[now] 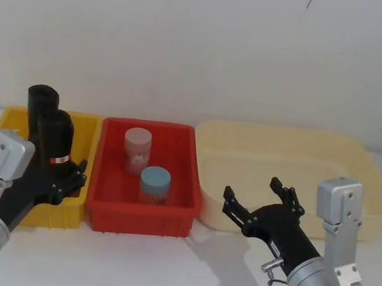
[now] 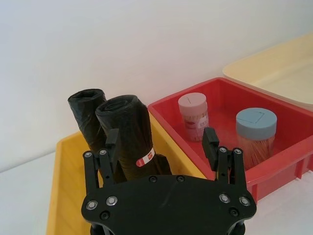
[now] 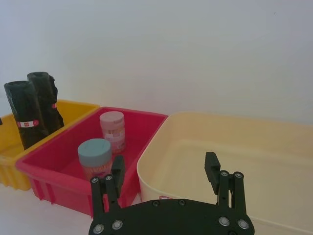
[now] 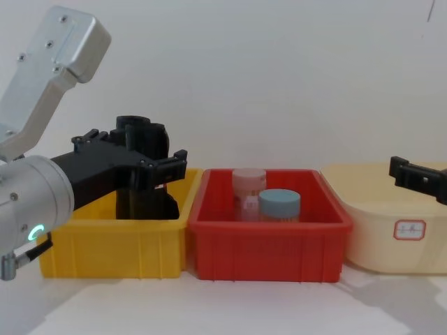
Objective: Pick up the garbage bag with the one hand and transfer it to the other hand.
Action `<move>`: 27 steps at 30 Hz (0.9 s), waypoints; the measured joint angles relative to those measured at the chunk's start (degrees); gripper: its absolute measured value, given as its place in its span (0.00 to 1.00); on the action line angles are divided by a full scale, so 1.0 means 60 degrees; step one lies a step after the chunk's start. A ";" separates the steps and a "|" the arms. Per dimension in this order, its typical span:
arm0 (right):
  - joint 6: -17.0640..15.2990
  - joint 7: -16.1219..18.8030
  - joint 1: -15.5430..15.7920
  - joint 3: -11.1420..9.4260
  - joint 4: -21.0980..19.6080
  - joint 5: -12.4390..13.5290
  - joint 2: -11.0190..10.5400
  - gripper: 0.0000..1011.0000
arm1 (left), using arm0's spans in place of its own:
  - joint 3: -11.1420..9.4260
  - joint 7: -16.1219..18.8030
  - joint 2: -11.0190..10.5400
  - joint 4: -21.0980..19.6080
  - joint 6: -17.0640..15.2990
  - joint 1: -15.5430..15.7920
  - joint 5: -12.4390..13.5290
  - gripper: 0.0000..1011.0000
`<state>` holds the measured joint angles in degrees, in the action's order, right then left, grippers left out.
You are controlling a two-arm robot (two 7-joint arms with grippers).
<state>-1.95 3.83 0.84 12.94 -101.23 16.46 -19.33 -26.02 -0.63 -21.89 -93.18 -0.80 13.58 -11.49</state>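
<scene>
Head view gives us the layout: on the white desk (image 1: 181,269) a yellow bin (image 1: 69,215), a red bin (image 1: 142,218) and a cream tub (image 1: 277,132) stand in a row from left to right. The garbage bag (image 1: 56,136) stands upright in the yellow bin, just in front of a plain black roll (image 1: 40,103), with its red-and-white band facing us. The left gripper (image 1: 60,172) hovers above that bin's rim in front of the bag. From the left wrist view we read what the head view leaves unclear: the jaws stand wide, one finger (image 2: 111,142) overlapping the bag in view but short of it and the other finger (image 2: 211,142) well off it toward the red bin, so the bag stands beyond the fingertips with nothing between them. Chest view adds the side-on height, with the jaws just above the yellow bin's rim, but there the gripper crosses the rolls and we cannot tell which roll is which. The right gripper (image 1: 252,188) hovers at the cream tub's front edge, well apart from the bag, its jaws wide and empty. In the red bin we see a pink-lidded jar (image 1: 137,148) and a blue-lidded jar (image 1: 154,184).
</scene>
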 joint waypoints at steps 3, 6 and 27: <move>0.0001 0.0000 0.0000 0.0000 0.0000 0.0000 0.0000 0.99 | 0.0000 0.0000 0.0000 0.0000 0.0000 0.0001 0.0001 0.99; 0.0000 0.0000 0.0000 0.0000 0.0000 0.0000 0.0000 0.99 | -0.0001 0.0001 0.0000 0.0000 0.0000 0.0001 0.0001 0.99; 0.0000 0.0000 0.0000 0.0000 0.0000 0.0000 0.0000 0.99 | 0.0011 -0.0013 0.0016 0.0011 0.0057 -0.0009 0.0000 0.99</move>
<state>-1.95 3.83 0.84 12.94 -101.23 16.46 -19.33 -25.96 -0.71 -21.80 -93.11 -0.46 13.53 -11.48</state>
